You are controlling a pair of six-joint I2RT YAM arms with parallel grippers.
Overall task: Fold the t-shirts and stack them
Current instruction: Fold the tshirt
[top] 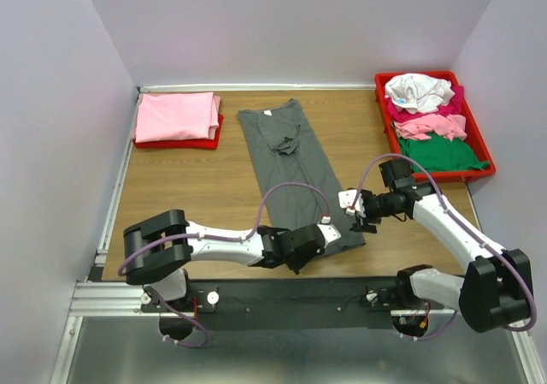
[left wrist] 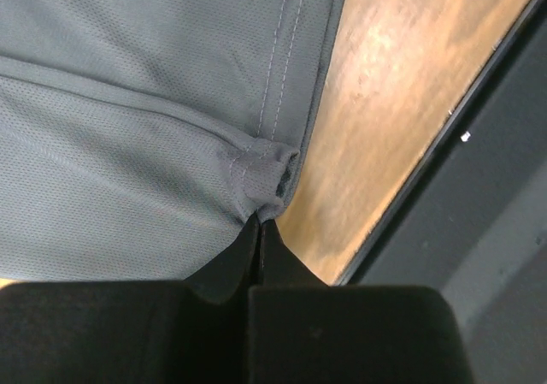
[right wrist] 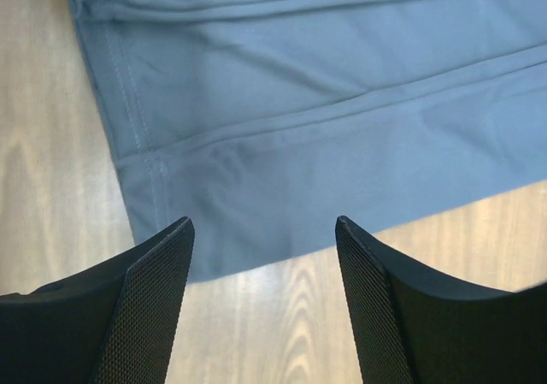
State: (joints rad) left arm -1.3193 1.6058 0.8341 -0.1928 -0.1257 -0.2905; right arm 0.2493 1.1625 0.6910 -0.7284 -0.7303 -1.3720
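A dark grey t-shirt (top: pixel 291 166) lies folded lengthwise into a long strip in the middle of the table, neck at the far end. My left gripper (top: pixel 318 234) is shut on its near hem corner (left wrist: pixel 267 179), the cloth bunched at the fingertips. My right gripper (top: pixel 359 215) is open just right of the shirt's near right edge, hovering over the hem (right wrist: pixel 282 187) and bare wood; nothing is between its fingers. A folded pink t-shirt (top: pixel 177 116) lies at the far left. White, magenta, pink and green t-shirts (top: pixel 427 119) are piled at the far right.
The pink shirt rests on a folded red shirt (top: pixel 179 144). The loose shirts fill a red tray (top: pixel 481 149) at the back right. The table's near edge and a black rail (left wrist: pixel 479 144) run just below the left gripper.
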